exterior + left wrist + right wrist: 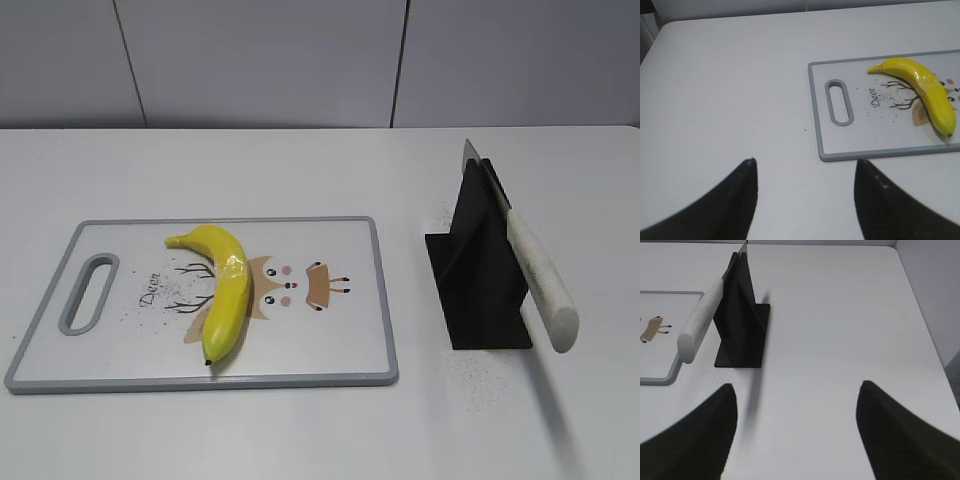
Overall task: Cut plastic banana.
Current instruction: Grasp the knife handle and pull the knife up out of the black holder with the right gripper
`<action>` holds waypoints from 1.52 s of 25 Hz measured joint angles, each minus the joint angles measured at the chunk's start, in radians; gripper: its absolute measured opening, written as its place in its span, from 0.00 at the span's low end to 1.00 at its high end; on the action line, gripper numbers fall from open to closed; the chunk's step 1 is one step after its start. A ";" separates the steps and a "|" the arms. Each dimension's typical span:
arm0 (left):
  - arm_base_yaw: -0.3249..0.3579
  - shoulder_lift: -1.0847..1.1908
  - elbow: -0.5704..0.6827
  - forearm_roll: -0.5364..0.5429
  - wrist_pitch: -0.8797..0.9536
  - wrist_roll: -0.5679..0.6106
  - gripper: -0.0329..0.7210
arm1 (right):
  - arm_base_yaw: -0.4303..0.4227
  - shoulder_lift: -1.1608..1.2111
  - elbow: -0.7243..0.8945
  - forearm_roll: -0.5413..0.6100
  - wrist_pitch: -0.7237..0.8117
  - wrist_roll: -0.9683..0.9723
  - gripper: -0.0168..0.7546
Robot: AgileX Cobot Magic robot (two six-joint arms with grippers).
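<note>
The yellow plastic banana (224, 288) lies whole on the white cutting board (120, 350), curved, with a shiny seam band near its middle. It also shows in the left wrist view (925, 92) on the board (875, 142). A knife with a speckled white handle (540, 280) rests in a black stand (480, 270), also in the right wrist view (700, 322). My left gripper (805, 165) is open and empty over bare table, left of the board. My right gripper (797, 390) is open and empty, to the right of the knife stand. Neither gripper shows in the exterior view.
The board has a grey rim, a handle slot (90, 292) at its left end and a deer drawing. The black stand (742, 315) holds the knife with its handle sticking out towards the front. The white table edge (920, 315) lies to the right. A grey wall stands behind.
</note>
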 joint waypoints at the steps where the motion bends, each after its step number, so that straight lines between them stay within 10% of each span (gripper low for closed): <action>1: 0.000 0.000 0.000 0.000 0.000 0.000 0.82 | 0.000 0.000 0.000 0.000 0.000 0.000 0.75; 29: 0.000 0.000 0.000 0.000 0.000 -0.001 0.82 | 0.000 0.004 -0.001 0.009 -0.001 0.010 0.74; 38: 0.000 0.000 0.000 0.000 0.000 -0.001 0.82 | 0.000 0.344 -0.122 0.014 0.009 0.012 0.68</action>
